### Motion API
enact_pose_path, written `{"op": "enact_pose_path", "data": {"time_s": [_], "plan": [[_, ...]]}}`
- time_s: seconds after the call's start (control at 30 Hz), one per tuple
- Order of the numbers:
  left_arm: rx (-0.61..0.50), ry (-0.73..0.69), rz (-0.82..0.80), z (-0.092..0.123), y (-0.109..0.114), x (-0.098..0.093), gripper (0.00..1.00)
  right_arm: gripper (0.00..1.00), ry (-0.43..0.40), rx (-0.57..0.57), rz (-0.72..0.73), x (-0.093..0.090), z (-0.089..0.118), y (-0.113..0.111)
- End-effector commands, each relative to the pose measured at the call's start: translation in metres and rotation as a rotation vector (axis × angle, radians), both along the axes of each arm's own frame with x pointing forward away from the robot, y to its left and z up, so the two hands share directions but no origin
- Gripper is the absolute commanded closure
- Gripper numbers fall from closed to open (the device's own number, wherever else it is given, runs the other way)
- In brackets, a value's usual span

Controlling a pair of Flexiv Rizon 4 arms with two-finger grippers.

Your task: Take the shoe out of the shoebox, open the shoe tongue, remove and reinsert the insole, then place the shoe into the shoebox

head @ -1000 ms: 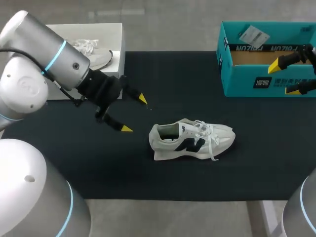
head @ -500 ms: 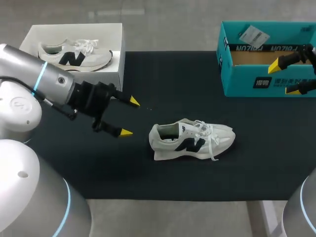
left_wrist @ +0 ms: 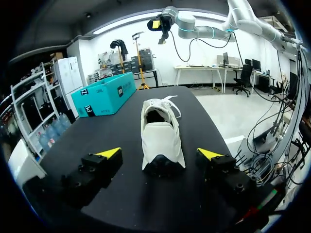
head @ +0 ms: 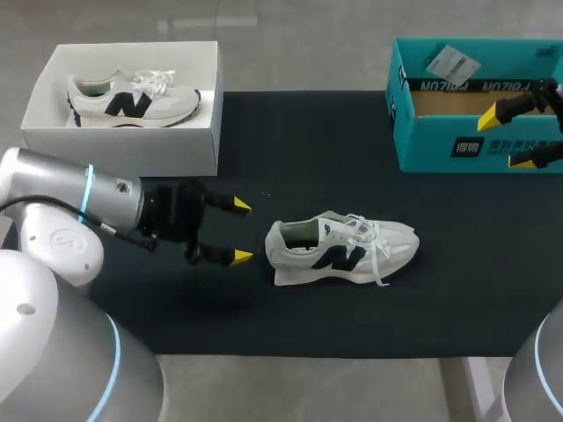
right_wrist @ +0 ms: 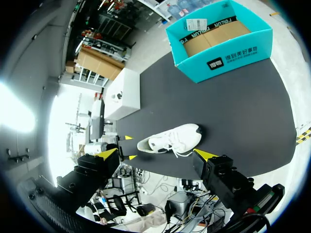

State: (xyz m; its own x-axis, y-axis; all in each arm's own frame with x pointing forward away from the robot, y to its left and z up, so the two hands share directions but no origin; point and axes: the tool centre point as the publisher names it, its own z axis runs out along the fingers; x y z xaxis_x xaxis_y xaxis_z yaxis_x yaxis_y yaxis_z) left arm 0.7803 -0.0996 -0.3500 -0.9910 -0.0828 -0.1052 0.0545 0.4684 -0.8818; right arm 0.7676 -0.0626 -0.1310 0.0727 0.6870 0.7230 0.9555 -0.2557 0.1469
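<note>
Two fingers of the left gripper (head: 239,231), spread apart, have dropped from the upper left to just left of the shoe (head: 341,249), lying mid-tabletop (head: 290,149), probably lining up a heel grasp. The right gripper (head: 510,138), fingers apart, hovers over the teal shoebox (head: 475,132) at upper right.

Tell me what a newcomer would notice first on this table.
The white shoe sits alone mid-table, its heel facing the left gripper, whose fingers are open just short of it. The open teal shoebox stands at the far right near the right gripper; a white box far left holds a second shoe.
</note>
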Motion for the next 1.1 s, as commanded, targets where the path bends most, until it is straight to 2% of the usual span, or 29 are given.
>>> {"op": "enact_pose_path", "data": {"time_s": [0.03,0.27,0.73,1.1], "plan": [[-0.023,-0.015,0.077,-0.017,-0.009,0.0,0.0,0.0,0.001,-0.001,-0.001,0.0,0.0,0.001],[-0.044,0.043,0.064,-0.033,-0.019,0.006,0.0,0.0,0.001,-0.001,-0.001,0.0,0.0,0.001],[-0.052,0.079,0.049,-0.06,-0.043,-0.001,0.0,0.0,0.001,-0.001,-0.001,0.0,0.0,0.001],[-0.06,0.104,0.045,-0.076,-0.054,0.01,0.0,0.0,0.001,-0.001,-0.001,0.0,0.0,0.001]]}}
